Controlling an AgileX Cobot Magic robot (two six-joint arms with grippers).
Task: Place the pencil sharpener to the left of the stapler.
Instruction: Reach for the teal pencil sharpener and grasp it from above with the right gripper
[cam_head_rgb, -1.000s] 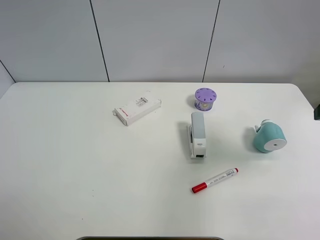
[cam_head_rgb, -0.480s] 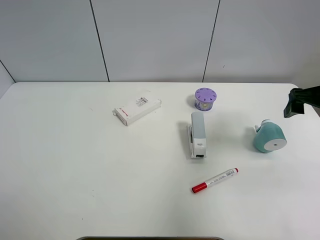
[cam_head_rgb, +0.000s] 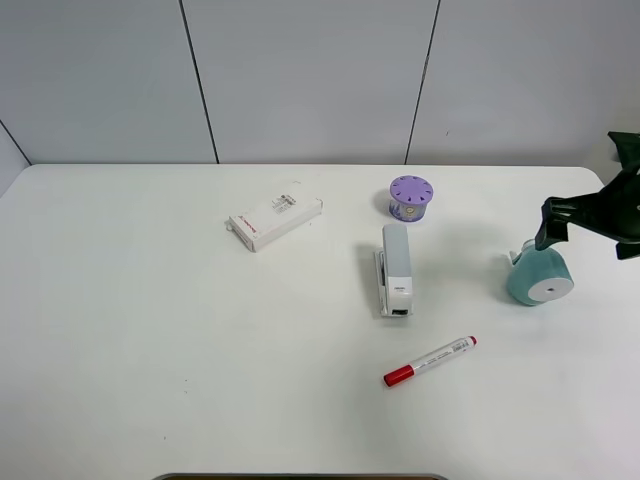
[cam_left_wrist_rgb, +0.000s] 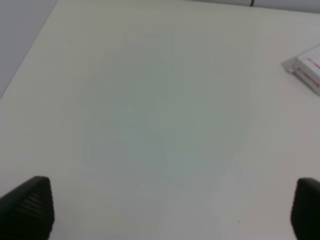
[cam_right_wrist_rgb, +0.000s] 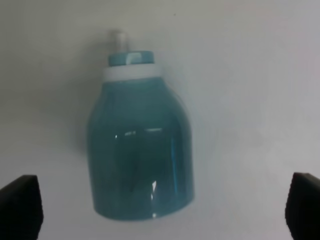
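Your right end effector (cam_head_rgb: 586, 236), jaws wide, hangs over the pencil sharpener (cam_head_rgb: 540, 277), which lies well right of the stapler (cam_head_rgb: 396, 268); lower it squarely across the teal barrel before closing.

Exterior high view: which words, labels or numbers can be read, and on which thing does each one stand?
No text here can be read.
Box: red and dark print on top, too small to read.
Stapler: a small dark mark near one end, too small to read.
Sharpener: no lettering visible, and none in the right wrist view.
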